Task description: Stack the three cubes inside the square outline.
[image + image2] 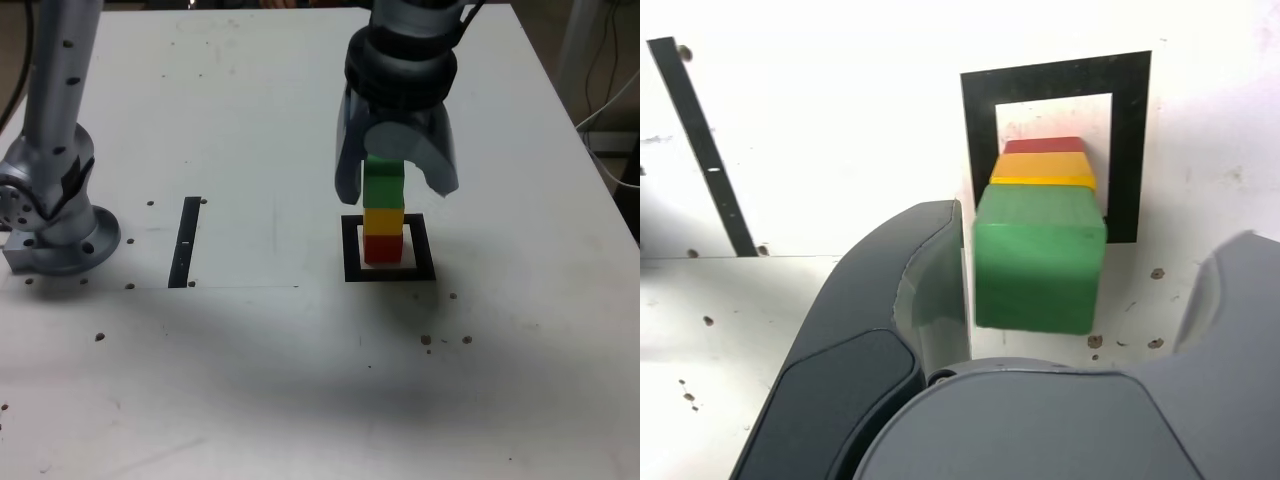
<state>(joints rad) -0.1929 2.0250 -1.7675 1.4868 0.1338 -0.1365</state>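
1. Green cube: topmost block of an upright stack, situated in the gap between the jaws, with its upper part partly hidden by them in the exterior view.
2. Yellow cube: directly beneath the green cube and touching it, just below the jaws.
3. Red cube: lowest block, under the yellow cube and farthest of the three from the jaws; it rests on the surface.
4. Jaws: spread apart, one to either side of the green cube and clamped on nothing. The darker jaw of the wrist view lies just beside the cube; the paler one stands well apart from it.
5. Square outline: thick black border lying flat below the jaws. The red cube stands within its white centre, surrounded by the border.
6. Black strip: narrow, straight mark, well apart from the jaws, toward the exterior view's left.
7. Arm base: beyond the strip as reckoned from the jaws, at the exterior view's left edge.
8. Surface: white, marked with small dark spots, extending beneath the jaws and outward on all sides.
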